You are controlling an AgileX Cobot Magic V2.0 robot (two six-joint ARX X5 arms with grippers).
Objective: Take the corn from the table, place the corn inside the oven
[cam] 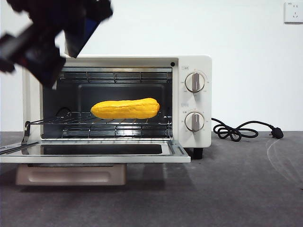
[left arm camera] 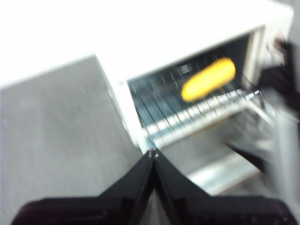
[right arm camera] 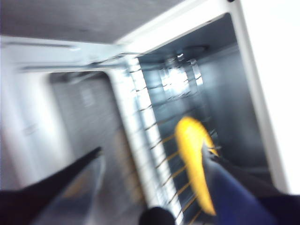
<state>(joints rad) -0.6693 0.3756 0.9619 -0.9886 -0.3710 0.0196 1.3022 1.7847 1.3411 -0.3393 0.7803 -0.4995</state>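
The corn [cam: 125, 109], smooth-looking and yellow-orange, is lying lengthwise on the wire rack [cam: 118, 124] inside the open oven [cam: 196, 101]. The right gripper [right arm camera: 154, 187] is closing its jaws, still empty. Only the left wrist view is showing the left gripper [left arm camera: 153, 153] pinched closed on nothing.

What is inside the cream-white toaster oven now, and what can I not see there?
Inside the cream-white toaster oven, a glossy yellow corn cob lies on the wire rack, nothing gripping it. The dark back wall shows behind. The cob's underside and the space below the rack are mostly hidden.
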